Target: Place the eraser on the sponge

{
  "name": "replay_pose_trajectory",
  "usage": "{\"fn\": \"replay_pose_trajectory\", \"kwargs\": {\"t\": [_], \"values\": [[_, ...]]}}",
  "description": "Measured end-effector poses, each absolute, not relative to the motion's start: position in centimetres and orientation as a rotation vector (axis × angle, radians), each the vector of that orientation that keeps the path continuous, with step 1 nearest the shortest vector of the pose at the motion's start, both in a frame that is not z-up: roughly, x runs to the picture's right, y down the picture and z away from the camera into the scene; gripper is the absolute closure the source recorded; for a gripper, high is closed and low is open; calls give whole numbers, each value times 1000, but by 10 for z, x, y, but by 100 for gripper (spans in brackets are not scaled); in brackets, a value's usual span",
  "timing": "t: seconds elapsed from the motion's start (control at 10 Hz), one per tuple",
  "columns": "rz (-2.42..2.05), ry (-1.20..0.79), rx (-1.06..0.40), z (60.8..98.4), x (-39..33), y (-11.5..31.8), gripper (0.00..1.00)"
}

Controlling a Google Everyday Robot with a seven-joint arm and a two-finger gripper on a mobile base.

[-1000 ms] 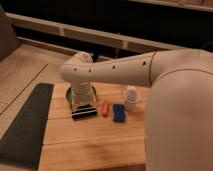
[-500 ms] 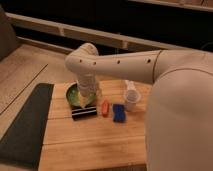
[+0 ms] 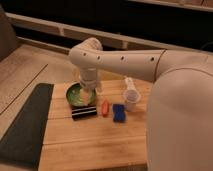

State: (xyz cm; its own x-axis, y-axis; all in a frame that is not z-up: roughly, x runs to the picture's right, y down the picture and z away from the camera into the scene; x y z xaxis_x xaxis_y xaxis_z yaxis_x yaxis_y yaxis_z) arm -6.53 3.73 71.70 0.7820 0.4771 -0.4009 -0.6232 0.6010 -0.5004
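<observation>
whether the gripper (image 3: 89, 97) stood wide or narrow i could not tell; it hung straight down from the pale arm (image 3: 122, 62), high over the middle of the green bowl (image 3: 75, 94) and just behind the eraser (image 3: 84, 112). i could not make out whether it touched the eraser. the eraser lay flat on the wooden table (image 3: 95, 147), its long side running across, right in front of the bowl and not on the sponge (image 3: 119, 113). the sponge sat to the right on the same boards, apart from the eraser. between the two lay a small orange-red oblong thing (image 3: 105, 107), close to the eraser's right end and just beside the sponge. a white cup (image 3: 131, 101) stood just behind the sponge. a dark mat (image 3: 25, 125) lay along the table's left side, well apart from the rest. the robot's big white body (image 3: 182, 120) filled the right of the scene, with the arm reaching leftward from it over the table.
</observation>
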Motion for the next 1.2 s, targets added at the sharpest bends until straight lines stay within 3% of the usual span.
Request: {"fn": "replay_pose_trajectory", "kwargs": {"t": [0.7, 1.2], "values": [[268, 81, -392, 734, -84, 63, 35], [409, -20, -400, 748, -52, 85, 35]]}}
